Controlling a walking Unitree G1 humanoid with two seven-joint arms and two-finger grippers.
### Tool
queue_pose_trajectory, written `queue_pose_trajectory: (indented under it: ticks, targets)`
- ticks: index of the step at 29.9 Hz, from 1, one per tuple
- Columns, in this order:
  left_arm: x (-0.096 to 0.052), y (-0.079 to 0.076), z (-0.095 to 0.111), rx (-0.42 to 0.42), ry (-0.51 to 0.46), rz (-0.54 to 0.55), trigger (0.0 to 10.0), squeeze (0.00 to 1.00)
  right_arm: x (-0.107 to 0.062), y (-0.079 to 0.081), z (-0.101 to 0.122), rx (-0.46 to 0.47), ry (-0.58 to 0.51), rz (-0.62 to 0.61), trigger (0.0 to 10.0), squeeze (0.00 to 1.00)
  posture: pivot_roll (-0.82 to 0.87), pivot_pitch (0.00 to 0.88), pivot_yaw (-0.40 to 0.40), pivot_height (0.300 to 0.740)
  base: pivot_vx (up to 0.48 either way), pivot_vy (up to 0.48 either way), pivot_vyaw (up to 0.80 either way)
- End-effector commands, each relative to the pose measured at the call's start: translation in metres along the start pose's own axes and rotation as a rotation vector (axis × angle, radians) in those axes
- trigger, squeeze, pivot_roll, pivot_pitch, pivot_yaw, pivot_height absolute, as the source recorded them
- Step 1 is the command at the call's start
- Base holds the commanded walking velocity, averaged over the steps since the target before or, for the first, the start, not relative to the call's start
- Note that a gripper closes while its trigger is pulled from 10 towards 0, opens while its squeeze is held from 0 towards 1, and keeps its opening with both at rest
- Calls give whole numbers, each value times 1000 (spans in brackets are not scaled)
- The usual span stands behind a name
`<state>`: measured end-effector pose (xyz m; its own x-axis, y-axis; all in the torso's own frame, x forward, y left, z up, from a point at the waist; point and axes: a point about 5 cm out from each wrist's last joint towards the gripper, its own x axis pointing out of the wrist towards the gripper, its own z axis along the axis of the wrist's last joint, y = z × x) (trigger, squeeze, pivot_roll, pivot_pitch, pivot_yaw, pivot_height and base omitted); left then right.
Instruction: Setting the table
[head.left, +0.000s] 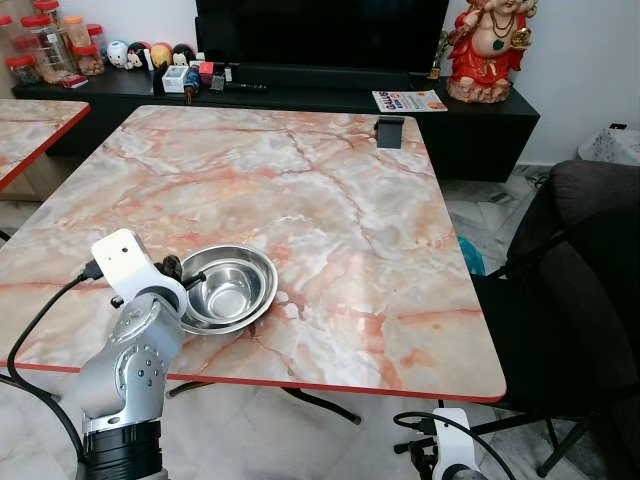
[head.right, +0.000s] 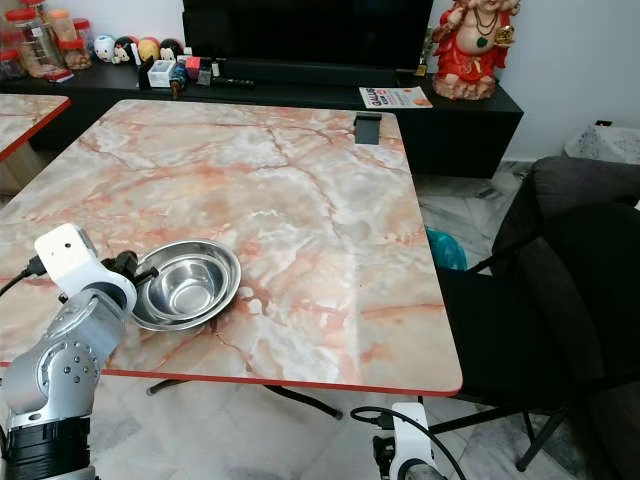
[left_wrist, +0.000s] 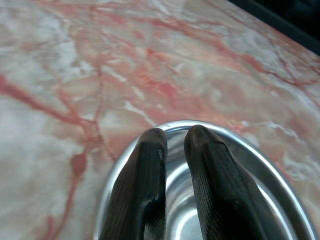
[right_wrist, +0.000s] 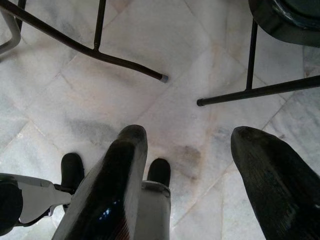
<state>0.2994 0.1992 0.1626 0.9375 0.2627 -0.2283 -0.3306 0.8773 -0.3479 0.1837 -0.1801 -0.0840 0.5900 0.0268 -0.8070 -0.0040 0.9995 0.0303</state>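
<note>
Left wrist view: two black fingers (left_wrist: 150, 185) nearly pressed together over the near rim of the steel bowl (head.left: 232, 288), holding nothing. Bowl resting on the marble table (head.left: 330, 210) near its front left edge, just beside the left gripper (head.left: 178, 270). Step in hand, by judgement: placing the bowl as part of the setting. Next move likely calls for moving the empty gripper away without dragging the bowl. Right gripper (right_wrist: 187, 165) hanging idle over the floor, fingers spread wide. Pamphlet (head.left: 409, 101) on the black cabinet beyond the table: print too small to read. No other legible writing.
</note>
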Motion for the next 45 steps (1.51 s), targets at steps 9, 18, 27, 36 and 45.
queue_pose_trajectory:
  ticks: [9, 18, 27, 36, 45]
  targets:
    - [-9, 13, 64, 479, -458, 30, 10000, 0, 1, 1, 5, 12, -14, -2, 10000, 0, 23, 0, -37, 740, 0, 0, 0]
    - [-10, 96, 72, 1094, -405, 303, 10000, 0, 1, 5, 4, 19, -13, 3, 10000, 0, 47, 0, -26, 740, 0, 0, 0]
    - [-22, 175, 31, 1410, -112, 515, 10000, 0, 1, 8, 2, 29, -9, 5, 10000, 0, 56, 0, -16, 740, 0, 0, 0]
    - [-44, 238, -24, 1377, 260, 623, 10000, 0, 1, 8, 0, 36, -6, 0, 10000, 0, 53, 0, -7, 740, 0, 0, 0]
    - [-59, 254, -95, 1255, 609, 486, 10000, 0, 1, 7, -1, 37, -1, -4, 10000, 0, 36, 0, -2, 740, 0, 0, 0]
